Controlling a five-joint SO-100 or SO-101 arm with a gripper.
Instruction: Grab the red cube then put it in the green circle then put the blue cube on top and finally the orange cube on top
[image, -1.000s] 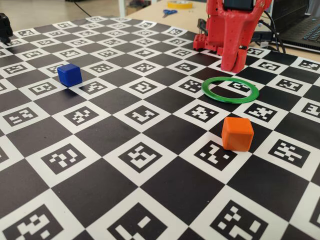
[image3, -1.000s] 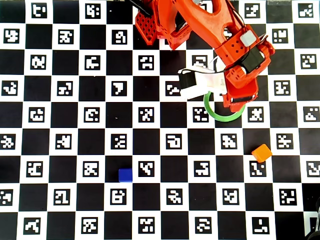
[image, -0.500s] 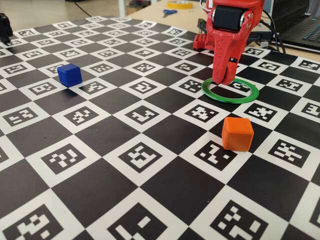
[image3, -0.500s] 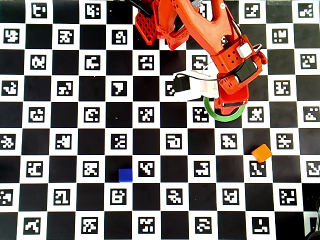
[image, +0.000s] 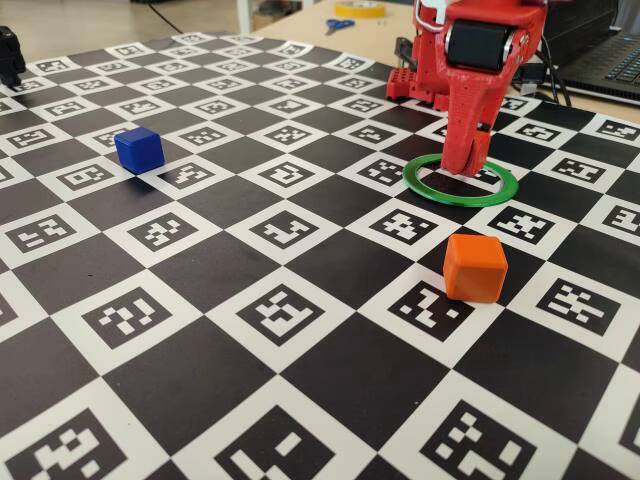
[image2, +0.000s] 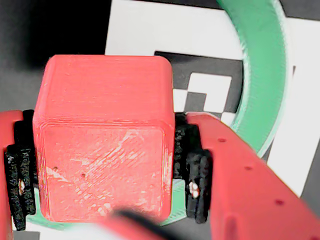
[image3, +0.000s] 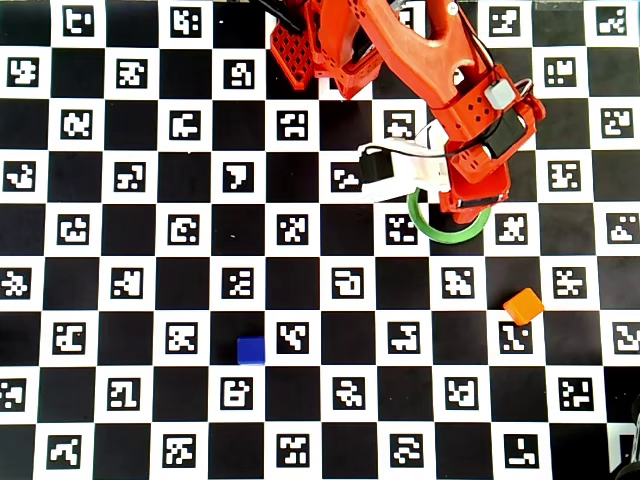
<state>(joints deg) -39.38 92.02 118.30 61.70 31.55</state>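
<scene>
The gripper (image2: 100, 165) is clamped on the red cube (image2: 105, 135), its black pads (image2: 197, 185) pressed against the cube's two sides in the wrist view. Behind the cube in that view, the green circle (image2: 262, 75) curves across a white marker square, so the cube sits over the ring's area (whether it touches the worktop cannot be told).

In the fixed view the gripper (image: 468, 165) points straight down into the green circle (image: 440, 192), which lies flat on the checkered worktop (image: 200, 270). The orange cube (image: 475, 267) rests nearer the camera, apart from the ring, and the blue cube (image: 139, 149) stands well away at the left.

From overhead, the red arm (image3: 440, 70) covers much of the green circle (image3: 425, 225); the orange cube (image3: 523, 306) lies below and right of it, and the blue cube (image3: 250, 350) sits far to the lower left.
</scene>
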